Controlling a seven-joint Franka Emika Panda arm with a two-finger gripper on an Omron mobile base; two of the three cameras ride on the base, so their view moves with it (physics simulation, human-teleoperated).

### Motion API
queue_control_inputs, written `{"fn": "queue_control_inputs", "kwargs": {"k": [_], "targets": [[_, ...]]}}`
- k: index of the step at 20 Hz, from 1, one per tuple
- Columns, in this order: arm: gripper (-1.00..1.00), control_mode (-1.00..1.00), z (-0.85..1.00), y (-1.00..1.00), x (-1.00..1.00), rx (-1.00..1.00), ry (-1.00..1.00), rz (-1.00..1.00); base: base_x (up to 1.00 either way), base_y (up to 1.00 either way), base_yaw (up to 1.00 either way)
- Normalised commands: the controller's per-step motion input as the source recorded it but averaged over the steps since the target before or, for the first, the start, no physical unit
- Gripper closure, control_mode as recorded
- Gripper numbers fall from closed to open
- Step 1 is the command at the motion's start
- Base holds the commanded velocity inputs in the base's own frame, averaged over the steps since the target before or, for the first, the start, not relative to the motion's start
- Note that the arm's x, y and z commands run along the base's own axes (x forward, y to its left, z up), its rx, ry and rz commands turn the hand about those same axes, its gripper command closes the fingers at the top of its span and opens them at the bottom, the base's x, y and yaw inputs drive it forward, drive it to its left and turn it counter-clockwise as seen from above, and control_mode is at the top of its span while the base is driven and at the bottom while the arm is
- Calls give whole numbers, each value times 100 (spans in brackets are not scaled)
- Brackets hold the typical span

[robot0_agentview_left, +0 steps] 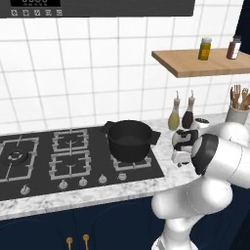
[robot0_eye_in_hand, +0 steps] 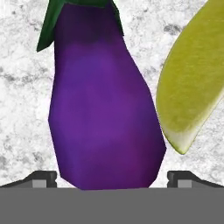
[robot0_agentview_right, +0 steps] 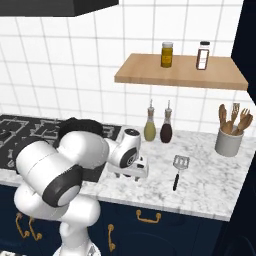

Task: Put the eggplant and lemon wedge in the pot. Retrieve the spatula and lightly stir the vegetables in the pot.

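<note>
A glossy purple eggplant with a green cap lies on the marble counter, close below the hand. My gripper is open, with one fingertip on each side of the eggplant's rounded end. The yellow-green lemon wedge lies just right of the eggplant. From the base cameras, the gripper hangs low over the counter right of the stove. The black pot stands on the stove's right front burner, left of the hand. The spatula, silver blade and dark handle, lies flat on the counter right of the hand.
Two bottles stand against the tiled wall behind the hand. A grey cup of wooden utensils stands at the far right. A wooden shelf with two jars hangs above. The black stovetop stretches to the left.
</note>
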Motion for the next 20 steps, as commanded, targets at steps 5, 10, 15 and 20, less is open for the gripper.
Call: {"fn": "queue_control_inputs", "kwargs": {"k": [5,10,15,20], "targets": [[-100,-100,0,0,7,0,0,1,0,0,0],[-100,-100,20,0,-16,1,-11,12,0,0,0],[-100,-100,10,0,7,2,-2,10,0,0,0],[-100,-100,0,0,41,4,4,8,0,0,0]]}}
